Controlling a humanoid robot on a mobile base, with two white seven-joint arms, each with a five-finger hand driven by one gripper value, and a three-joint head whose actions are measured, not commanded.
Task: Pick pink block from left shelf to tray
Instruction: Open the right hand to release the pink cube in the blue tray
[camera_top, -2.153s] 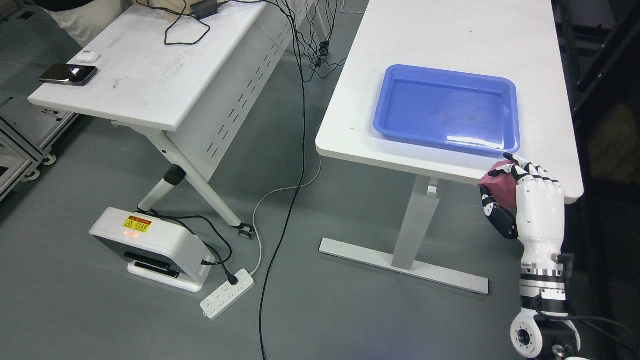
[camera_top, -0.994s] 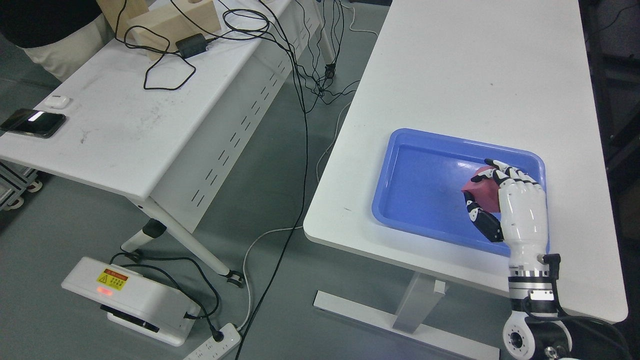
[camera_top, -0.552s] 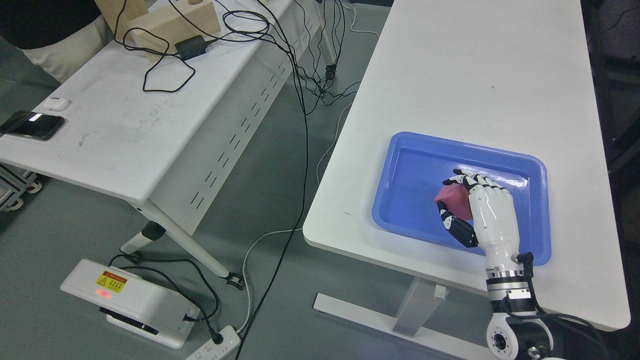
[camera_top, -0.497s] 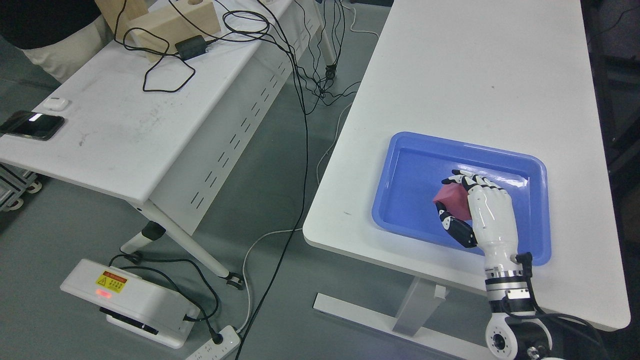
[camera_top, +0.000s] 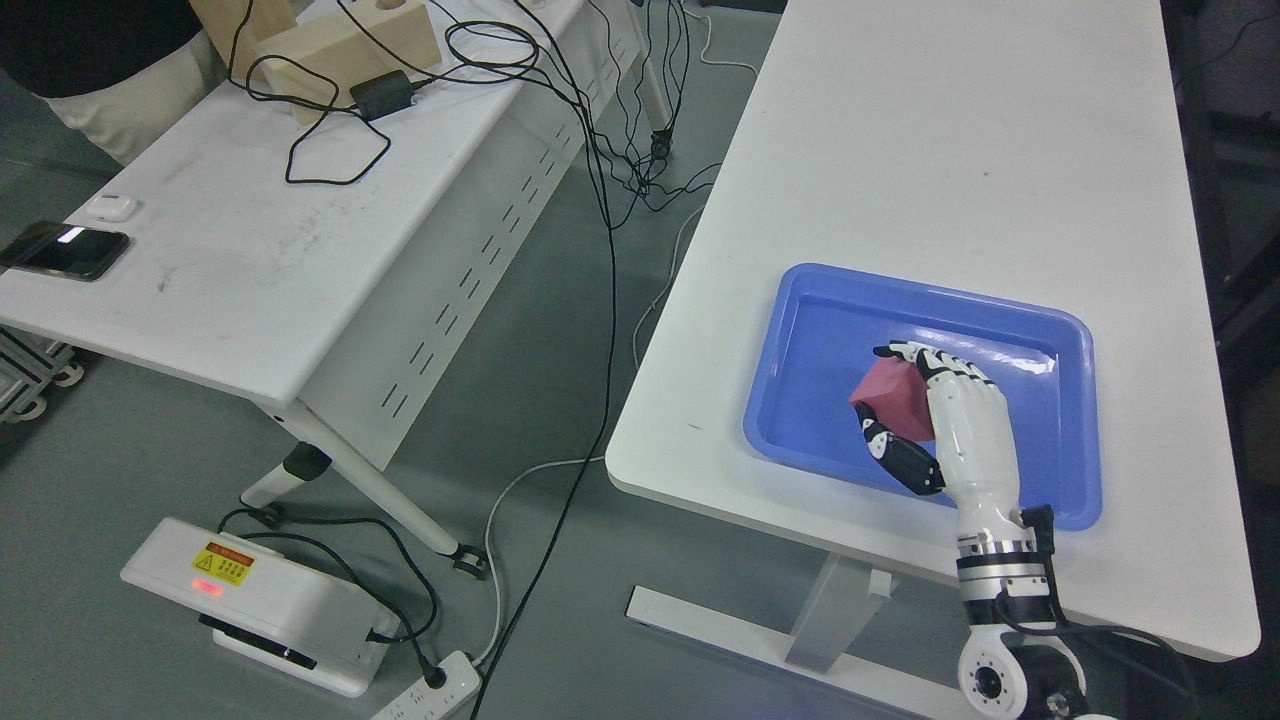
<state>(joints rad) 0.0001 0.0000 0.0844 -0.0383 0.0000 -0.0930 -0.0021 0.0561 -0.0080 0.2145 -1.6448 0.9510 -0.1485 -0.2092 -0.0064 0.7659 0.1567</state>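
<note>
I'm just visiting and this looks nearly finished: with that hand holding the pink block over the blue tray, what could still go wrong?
The right hand grips the pink block over the blue tray. I cannot tell whether the block touches the floor, so if released high it could bounce or tumble. The tray's rim is low, so a bouncing block might hop out. The tray also sits near the white table's front edge, so a nudge from the hand could push it toward that edge.
</note>
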